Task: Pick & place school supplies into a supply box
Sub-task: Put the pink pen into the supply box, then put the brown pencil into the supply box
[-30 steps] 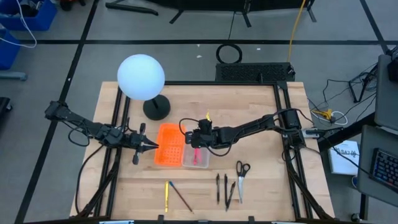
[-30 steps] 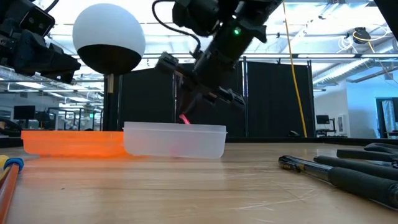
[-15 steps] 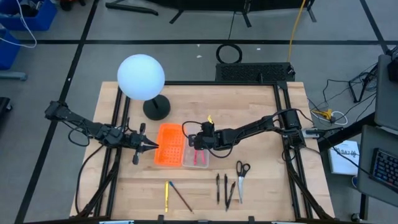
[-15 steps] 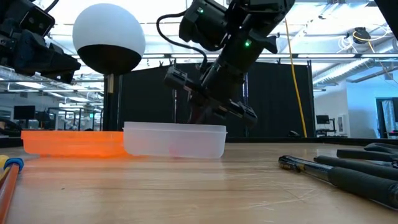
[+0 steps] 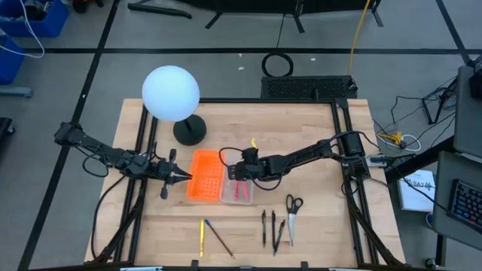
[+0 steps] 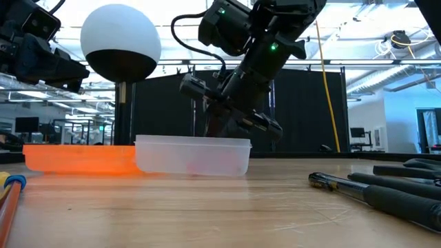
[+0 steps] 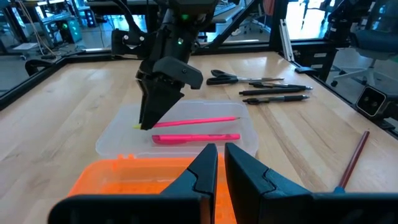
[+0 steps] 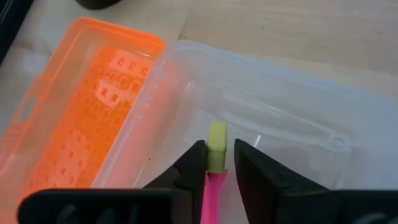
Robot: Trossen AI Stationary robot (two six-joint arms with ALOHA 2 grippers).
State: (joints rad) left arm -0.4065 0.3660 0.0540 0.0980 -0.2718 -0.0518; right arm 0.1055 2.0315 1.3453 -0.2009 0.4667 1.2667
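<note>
The supply box (image 5: 237,188) is a clear tray at mid-table, side by side with an orange tray (image 5: 205,175). My right gripper (image 5: 234,174) reaches down into it, opening around a pink pencil (image 7: 193,122). A second pink pen (image 7: 196,137) lies flat on the box floor. Scissors (image 5: 292,207), dark pens (image 5: 271,226) and a yellow pencil (image 5: 203,235) lie on the table near its front edge. My left gripper (image 5: 181,178) hovers shut just left of the orange tray, touching nothing. My right gripper has let go of the pink pencil, its yellow-green eraser end (image 8: 216,140) still between the two fingers (image 8: 193,163). The fingers slant down into the box from the table's right side. The rest of the pencil (image 7: 205,121) lies along the box floor.
A white globe lamp (image 5: 172,94) stands on a black base (image 5: 189,130) behind the trays. A brown pencil (image 5: 218,237) lies beside the yellow one. Bare wood stretches between the trays and the loose supplies.
My right gripper has gone down into the clear box, shifting slightly toward the near edge. The pink pencil, tilted above the box a second ago, now lies low inside it behind the wall. The left arm has kept still.
</note>
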